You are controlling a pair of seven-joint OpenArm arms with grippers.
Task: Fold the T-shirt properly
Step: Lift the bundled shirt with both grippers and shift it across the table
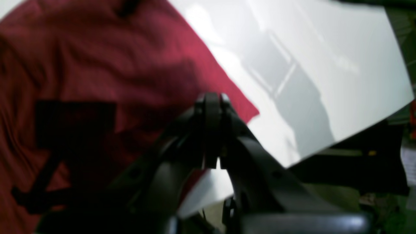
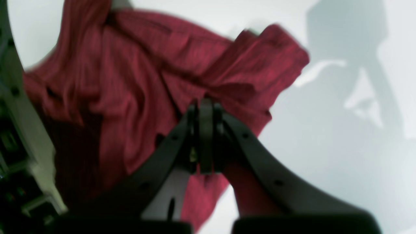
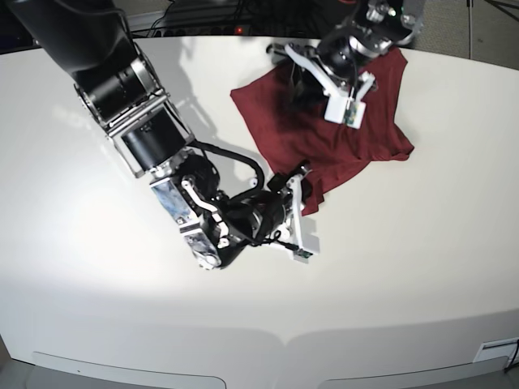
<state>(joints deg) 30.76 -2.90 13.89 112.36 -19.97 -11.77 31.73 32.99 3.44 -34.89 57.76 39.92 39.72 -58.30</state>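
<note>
The dark red T-shirt [image 3: 357, 134] lies crumpled on the white table [image 3: 105, 292] at the back right. My left gripper [image 3: 298, 85] is over the shirt. In the left wrist view, the left gripper [image 1: 213, 97] is shut with its tips held above the T-shirt [image 1: 97, 65] near a corner. My right gripper [image 3: 302, 180] sits at the shirt's near corner. In the right wrist view, the right gripper [image 2: 206, 102] is shut and folds of the T-shirt [image 2: 130, 81] run in to its tips.
Black cables [image 3: 203, 24] run along the table's back edge. The right arm's thick body [image 3: 138, 105] crosses the table's left half. Bare white table [image 1: 325, 65] lies beside the shirt, and its front edge [image 3: 284, 336] curves below.
</note>
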